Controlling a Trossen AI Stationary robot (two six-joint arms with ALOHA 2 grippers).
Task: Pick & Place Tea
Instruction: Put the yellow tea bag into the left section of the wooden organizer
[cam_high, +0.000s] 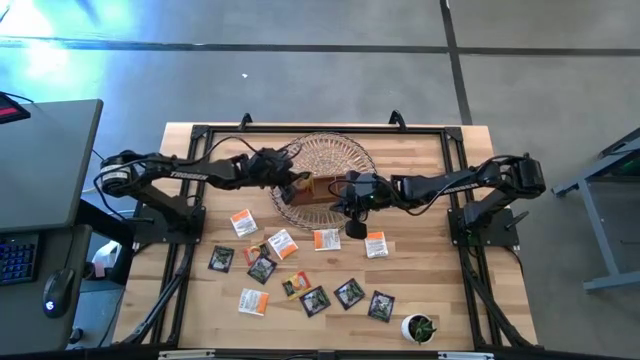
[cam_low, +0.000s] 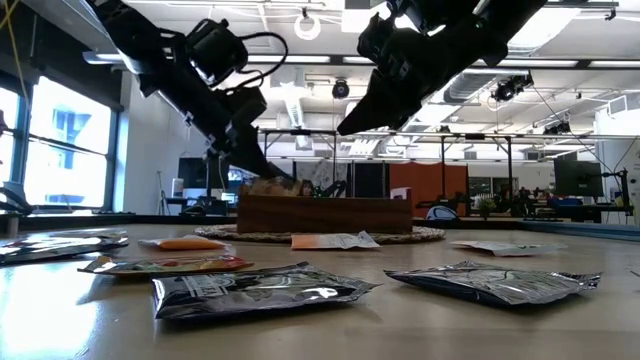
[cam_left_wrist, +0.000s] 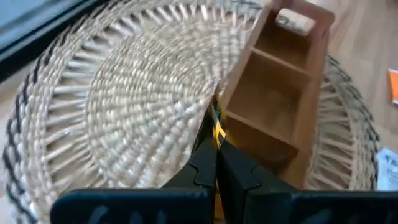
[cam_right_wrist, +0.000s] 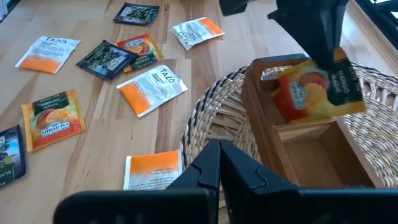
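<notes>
While the left gripper is holding a yellow-red mango tea sachet pinched between its closed fingers over the end compartment of the wooden tray on the woven mat, the risk is a tilted drop: the flat packet could be catching the tray's wall and sliding out onto the mat. The right gripper, fingers together and empty, is hovering close beside the tray, crowding the release. Other sachets are lying scattered on the near table.

Wooden tray rests on woven mat.
</notes>
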